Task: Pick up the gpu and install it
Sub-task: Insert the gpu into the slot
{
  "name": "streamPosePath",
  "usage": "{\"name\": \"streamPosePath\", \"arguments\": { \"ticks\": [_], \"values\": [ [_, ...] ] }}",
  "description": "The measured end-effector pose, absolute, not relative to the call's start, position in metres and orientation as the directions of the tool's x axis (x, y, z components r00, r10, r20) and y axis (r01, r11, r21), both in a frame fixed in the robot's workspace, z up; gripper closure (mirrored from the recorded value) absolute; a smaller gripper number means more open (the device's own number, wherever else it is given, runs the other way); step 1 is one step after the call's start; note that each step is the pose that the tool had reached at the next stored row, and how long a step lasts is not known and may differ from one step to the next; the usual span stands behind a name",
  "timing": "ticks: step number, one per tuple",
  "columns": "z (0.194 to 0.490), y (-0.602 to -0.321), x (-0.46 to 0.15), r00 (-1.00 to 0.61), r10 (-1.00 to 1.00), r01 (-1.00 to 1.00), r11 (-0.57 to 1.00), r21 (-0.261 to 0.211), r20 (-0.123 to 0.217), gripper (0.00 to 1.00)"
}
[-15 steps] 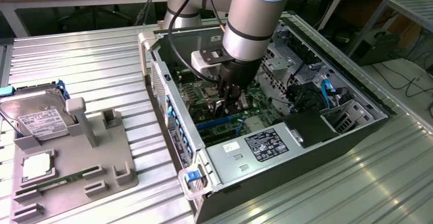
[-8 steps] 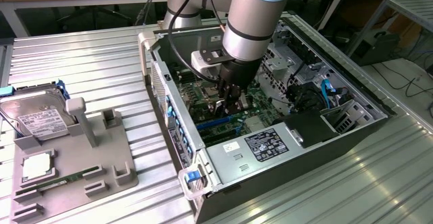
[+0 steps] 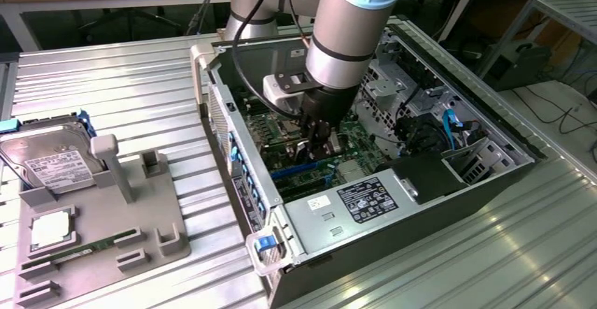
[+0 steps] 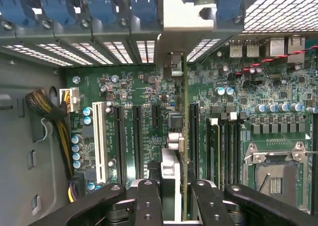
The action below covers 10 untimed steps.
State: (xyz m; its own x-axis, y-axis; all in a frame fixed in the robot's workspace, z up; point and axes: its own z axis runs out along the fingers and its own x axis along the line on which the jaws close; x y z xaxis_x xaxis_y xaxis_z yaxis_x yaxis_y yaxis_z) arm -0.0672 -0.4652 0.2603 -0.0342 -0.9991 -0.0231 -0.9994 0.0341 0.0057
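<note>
GPU held edge-down over the motherboard slots

From the exterior view, the gripper [image 3: 320,143] reaches deep into the open computer case [image 3: 466,183] on the ribbed metal surface [image 3: 112,92]; a parts tray [image 3: 103,239] sits well apart. At the wrist, its fingers [image 4: 149,201] clamp the gpu [image 4: 174,151], long axis parallel to the slots [image 4: 136,141], bracket towards the rear openings

Matt black claw [image 4: 169,198] clamps the gpu [image 4: 171,181] — its end bracket [image 4: 186,15] bare brushed metal. Beneath the claw, a green motherboard [image 4: 139,87]; beside it, glossy blue plastic clips [image 4: 102,5] — ribbed aluminium table [image 3: 121,78] outside.
</note>
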Motion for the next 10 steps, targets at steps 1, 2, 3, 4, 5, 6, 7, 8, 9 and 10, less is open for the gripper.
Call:
{"name": "streamPosePath", "arguments": {
  "ticks": [1,2,3,4,5,6,7,8,9,10],
  "values": [
    [0.2602,-0.4647,-0.0676,-0.034,-0.999,-0.999,0.034,0.006,-0.023,0.72],
    [0.2601,-0.4643,-0.0680,-0.034,-0.999,-0.999,0.034,0.006,-0.023,0.72],
    [0.2601,-0.4641,-0.0688,-0.034,-0.999,-0.999,0.034,0.006,-0.023,0.72],
    [0.2601,-0.4639,-0.0698,-0.034,-0.999,-0.999,0.033,0.006,-0.023,0.72],
    [0.2600,-0.4637,-0.0712,-0.033,-0.999,-0.999,0.033,0.006,-0.023,0.72],
    [0.2599,-0.4634,-0.0718,-0.033,-0.999,-0.999,0.033,0.006,-0.023,0.72],
    [0.2599,-0.4628,-0.0719,-0.032,-0.999,-0.999,0.032,0.006,-0.023,0.72],
    [0.2598,-0.4618,-0.0721,-0.031,-0.999,-0.999,0.031,0.006,-0.023,0.72],
    [0.2597,-0.4602,-0.0721,-0.030,-0.999,-1.000,0.030,0.006,-0.023,0.72],
    [0.2597,-0.4589,-0.0722,-0.028,-0.999,-1.000,0.028,0.006,-0.022,0.72]
  ]
}}
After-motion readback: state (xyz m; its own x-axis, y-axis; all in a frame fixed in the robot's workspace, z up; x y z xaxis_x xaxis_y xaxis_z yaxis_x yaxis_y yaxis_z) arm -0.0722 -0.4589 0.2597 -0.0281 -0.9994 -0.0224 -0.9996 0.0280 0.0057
